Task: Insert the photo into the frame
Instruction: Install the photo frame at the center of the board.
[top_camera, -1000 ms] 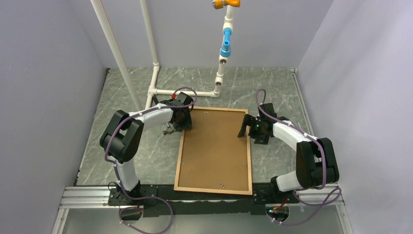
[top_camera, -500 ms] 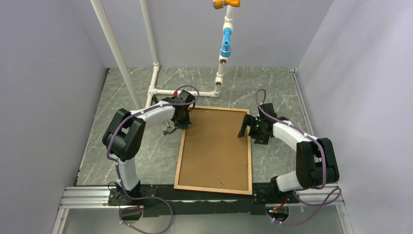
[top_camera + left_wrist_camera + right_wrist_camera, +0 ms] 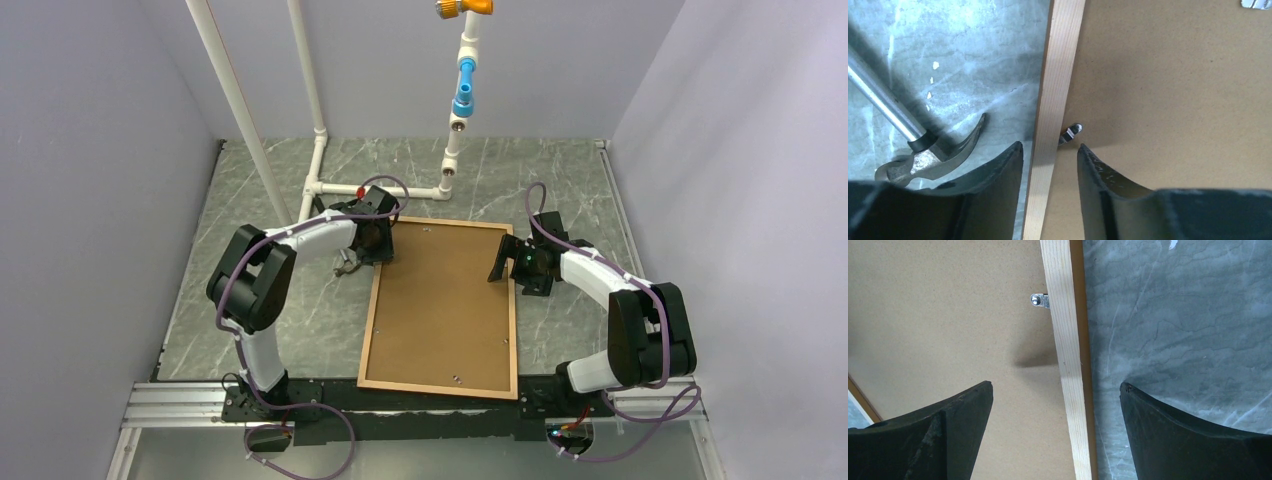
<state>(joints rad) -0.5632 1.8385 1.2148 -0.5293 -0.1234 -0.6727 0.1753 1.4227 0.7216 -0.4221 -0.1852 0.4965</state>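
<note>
Grey marbled bench [image 3: 300, 330] enclosed by pale lilac walls [image 3: 90, 200]. A white pipe stand [image 3: 318, 150] sits at the far side, w/ a blue fitting [image 3: 463, 92] and an orange cap [image 3: 463, 8] on its rt upright.

**Task item.** The frame [image 3: 437, 389] lies flat at bench ctr, back side up. Its long rails run near-to-far and its near short rail is just beside the arms' base rail. A brown backing board [image 3: 445, 300] fills the opening.

**L arm.** The left claw [image 3: 1049, 146] sits at the frame's left rail, near the far corner.
- Fingers are apart and straddle the rail, one over the bench and one over the board.
- A slim gap shows on each side of the rail, so nothing is clamped.
- A small metal turn-tab [image 3: 1071, 132] lies askew on the board at the rail's inner edge, just beside the inner finger.
- A hammer [image 3: 923, 160] lies on the bench just outside that rail. Its curved head is near the outer finger and its steel handle runs away from the frame.

**R arm.** The right claw [image 3: 1056, 384] sits over the right rail, toward the far end.
- Fingers are spread wide, one over the board and one over the bench, both clear of the wood.
- A screw tab [image 3: 1039, 301] sticks out from the rail's inner edge onto the board, ahead of the fingertips.
</note>
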